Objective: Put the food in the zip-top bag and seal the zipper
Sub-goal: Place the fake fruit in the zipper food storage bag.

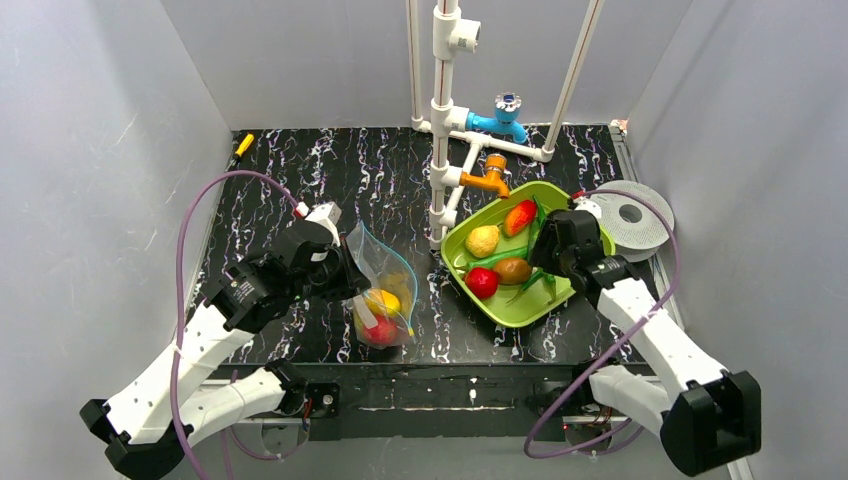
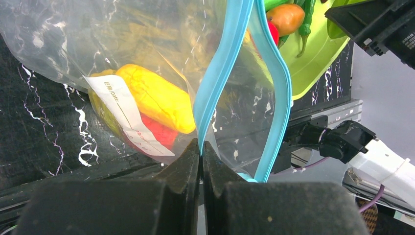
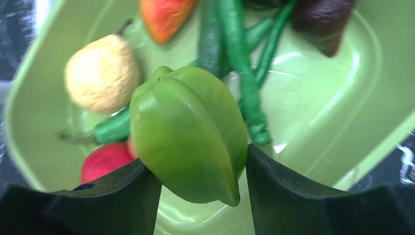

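Observation:
The zip-top bag stands open on the black marble table, left of centre. My left gripper is shut on one side of its light-blue zipper; the other side bows away to the right. Inside the bag lie a yellow food piece and a red one, behind a white label. My right gripper is shut on a green ridged fruit, held over the lime-green tray. In the tray lie a pale yellow pear, a red fruit, a brown one, an orange-red one and green pods.
A white pipe frame with a blue tap and an orange tap rises between bag and tray. A grey disc lies right of the tray. A small yellow item sits at the far left corner.

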Controlling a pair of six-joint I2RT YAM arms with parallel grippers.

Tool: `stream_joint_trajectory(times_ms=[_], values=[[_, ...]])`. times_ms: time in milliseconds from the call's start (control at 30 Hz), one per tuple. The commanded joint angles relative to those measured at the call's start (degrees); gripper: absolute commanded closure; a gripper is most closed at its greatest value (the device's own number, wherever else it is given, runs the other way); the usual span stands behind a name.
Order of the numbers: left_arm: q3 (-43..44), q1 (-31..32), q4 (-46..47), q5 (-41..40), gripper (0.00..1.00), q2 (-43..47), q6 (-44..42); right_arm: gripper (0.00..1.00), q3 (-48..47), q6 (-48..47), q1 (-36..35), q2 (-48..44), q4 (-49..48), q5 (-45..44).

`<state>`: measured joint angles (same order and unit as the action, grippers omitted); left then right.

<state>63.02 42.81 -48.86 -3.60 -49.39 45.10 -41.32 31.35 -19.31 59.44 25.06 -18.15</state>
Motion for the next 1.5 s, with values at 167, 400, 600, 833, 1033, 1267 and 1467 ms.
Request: stream_joint_trajectory(times_ms=[167, 400, 600, 833, 1033, 1267, 1467], values=[[1.55, -0.32, -0.21, -1.05, 1.0, -1.18, -0.43, 0.99, 4.86, -7.14, -8.23, -8.31, -11.97, 25.71], [1.96, -0.33, -1.19, -1.83, 1.0, -3.44, -0.28, 0.99, 2.13, -4.21, -26.77, -6.32, -17.89, 25.47], [0.68, -0.35, -0.8, -2.28, 1.0, -2.72, 0.81, 0.99, -9.2, -7.85, -40.3, -0.55, -16.9, 18.55], [1.05, -0.33, -1.29, -3.17, 1.0, -2.2, 1.13, 0.99, -20.78, -9.73, -42.4, 6.26, -15.25, 17.4], [0.59, -0.35, -1.14, -2.56, 1.0, -2.13, 0.98, 0.99, -25.74, -8.04, -45.16, 10.84, -15.56, 17.71], [1.36, -0.34, -1.0, -1.93, 1.0, -2.36, 0.5, 0.99, -28.55, -5.58, -46.87, 15.75, -13.04, 17.73], [1.1, -0.35, 0.03, -1.05, 1.0, -0.93, 1.1, 0.83, -31.95, -3.82, -46.88, 18.95, -7.93, 12.93]])
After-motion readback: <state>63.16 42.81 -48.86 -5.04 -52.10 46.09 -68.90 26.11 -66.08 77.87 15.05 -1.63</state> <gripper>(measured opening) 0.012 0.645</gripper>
